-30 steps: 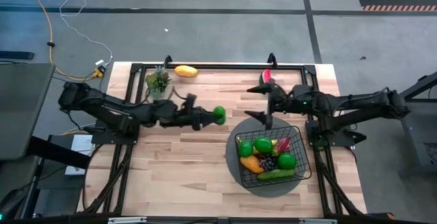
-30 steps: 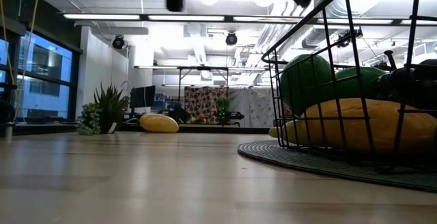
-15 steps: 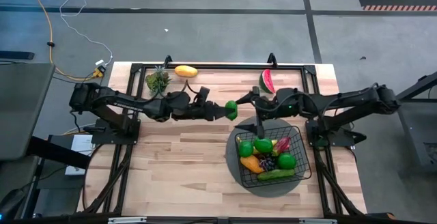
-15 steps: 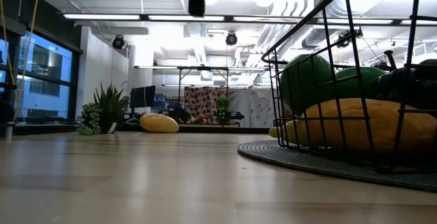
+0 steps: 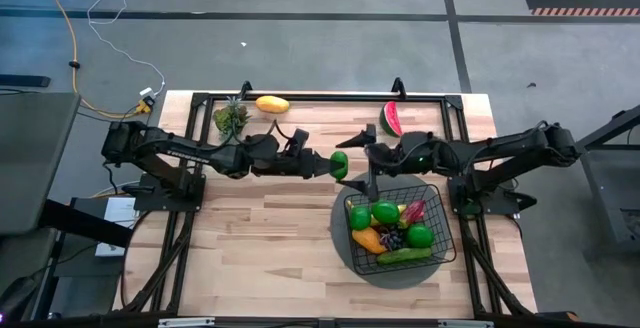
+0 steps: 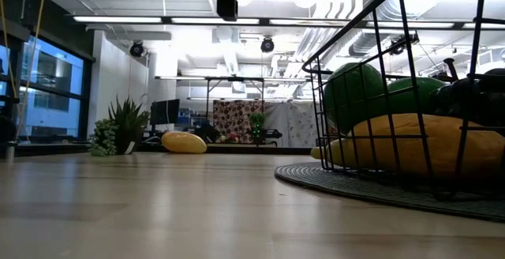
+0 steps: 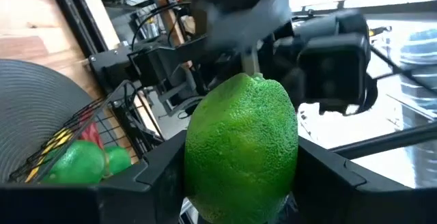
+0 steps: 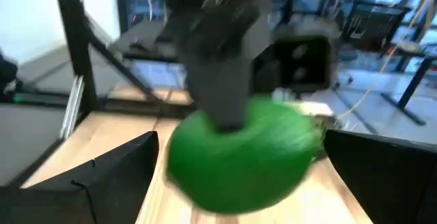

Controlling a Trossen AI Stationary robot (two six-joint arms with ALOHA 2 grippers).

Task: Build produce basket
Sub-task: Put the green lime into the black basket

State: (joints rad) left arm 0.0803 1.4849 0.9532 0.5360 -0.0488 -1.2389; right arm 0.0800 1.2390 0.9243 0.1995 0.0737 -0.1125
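Observation:
My left gripper (image 5: pixel 328 163) reaches in from the table's left and is shut on a green lime (image 5: pixel 339 162), held in the air over the table's middle. My right gripper (image 5: pixel 352 161) comes from the right and is open, its two fingers standing wide on either side of that lime (image 8: pixel 239 156) without touching it. The black wire basket (image 5: pixel 440 230) stands on a round grey mat (image 5: pixel 345 248) to the right, toward the near edge. It holds limes, an orange mango, dark grapes, a red dragon fruit and a cucumber. In the low view the basket (image 6: pixel 371 38) fills the right side. My left gripper pinches the lime between its two fingers (image 7: pixel 160 176), which lie on opposite sides of its middle (image 7: pixel 194 149). The fingers come in level from the table's left. The lime is lifted clear of the table, and its long side faces my right gripper.
A watermelon slice (image 5: pixel 392 120) lies near the far edge, behind my right gripper. A yellow fruit (image 5: pixel 271 104) and a small green leafy toy (image 5: pixel 231 120) sit at the far left. Bare wood shows on the near left.
My left gripper carried the lime toward the table's right, from left of centre to just short of the basket's far corner. My right gripper moved left toward it and now has its open fingers around the lime. In the last half second both barely shifted.

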